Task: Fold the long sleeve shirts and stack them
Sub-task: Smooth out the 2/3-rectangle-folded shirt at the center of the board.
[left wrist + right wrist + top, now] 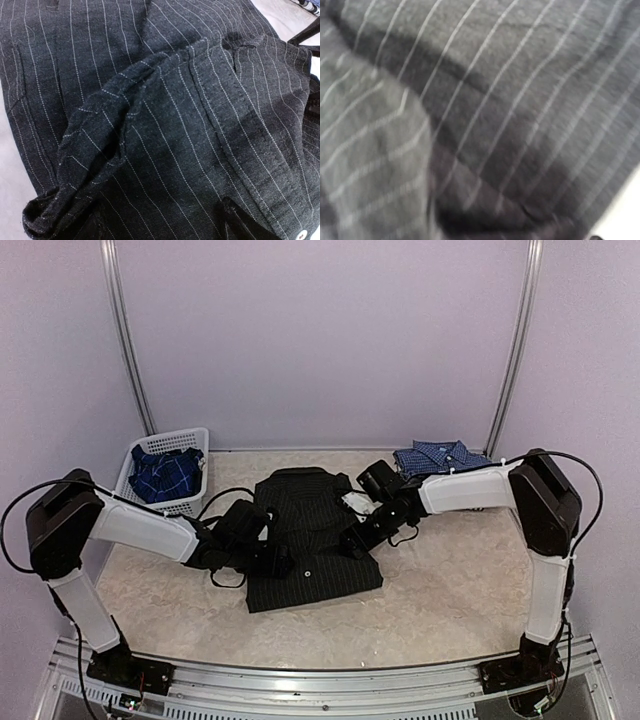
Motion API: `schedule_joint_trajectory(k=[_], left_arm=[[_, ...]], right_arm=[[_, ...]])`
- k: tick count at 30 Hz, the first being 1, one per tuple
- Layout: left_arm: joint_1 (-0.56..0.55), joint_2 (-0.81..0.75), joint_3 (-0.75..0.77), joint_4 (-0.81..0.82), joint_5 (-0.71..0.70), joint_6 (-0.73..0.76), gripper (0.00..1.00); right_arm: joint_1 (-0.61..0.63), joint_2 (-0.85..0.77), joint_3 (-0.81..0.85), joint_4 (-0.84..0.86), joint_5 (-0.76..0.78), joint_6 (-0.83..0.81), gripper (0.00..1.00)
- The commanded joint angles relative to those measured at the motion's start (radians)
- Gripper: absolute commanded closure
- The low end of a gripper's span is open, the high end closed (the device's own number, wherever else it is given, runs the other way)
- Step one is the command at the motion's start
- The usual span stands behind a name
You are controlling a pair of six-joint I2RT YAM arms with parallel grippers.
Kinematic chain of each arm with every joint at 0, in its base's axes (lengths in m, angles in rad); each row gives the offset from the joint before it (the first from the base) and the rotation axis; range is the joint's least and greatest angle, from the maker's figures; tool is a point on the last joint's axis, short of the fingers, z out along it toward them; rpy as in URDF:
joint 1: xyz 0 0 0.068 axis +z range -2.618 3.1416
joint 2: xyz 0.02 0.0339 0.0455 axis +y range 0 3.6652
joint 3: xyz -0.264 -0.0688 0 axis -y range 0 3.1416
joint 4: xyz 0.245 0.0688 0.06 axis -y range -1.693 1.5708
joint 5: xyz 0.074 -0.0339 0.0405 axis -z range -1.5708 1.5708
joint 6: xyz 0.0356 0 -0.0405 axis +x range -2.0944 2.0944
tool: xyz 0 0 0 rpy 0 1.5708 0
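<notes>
Right, down low on the black pinstriped shirt [300, 530] with both arms; spread mid-table [450, 585], collar towards the far side; left gripper [275, 562] at its left edge, right gripper [352, 540] at its right edge; striped cloth across both wrist views, bunched into a ridge on the left, blurred on the right, the left pair of jaws apart, not clamped on fabric, but cannot tell whether the right pair is apart or clamped on fabric; far right, folded blue-and-white checked shirt [440, 457]; far left, darker blue plaid shirt [165, 475] bundled in the white basket [192, 434].
</notes>
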Motion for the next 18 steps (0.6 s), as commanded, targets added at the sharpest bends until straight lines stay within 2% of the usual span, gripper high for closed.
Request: schedule_joint_trajectory(k=[1,9,14,18], left_arm=[[-0.004,-0.052,-0.004,-0.014,-0.078,0.013,0.26],[-0.004,-0.244,0.0,-0.051,-0.088,0.074,0.04],[-0.014,-0.339,-0.064,-0.041,0.033,0.082,0.07],[-0.087,-0.408,-0.157,-0.037,-0.008,0.053,0.1]], right_arm=[[-0.003,-0.149,-0.058,0.006,0.006,-0.054,0.08],[0.039,-0.375,-0.274,0.105,-0.029,-0.118,0.07],[0.132,-0.456,-0.405,0.18,0.018,-0.155,0.08],[0.206,-0.491,-0.491,0.267,0.05,-0.178,0.12]])
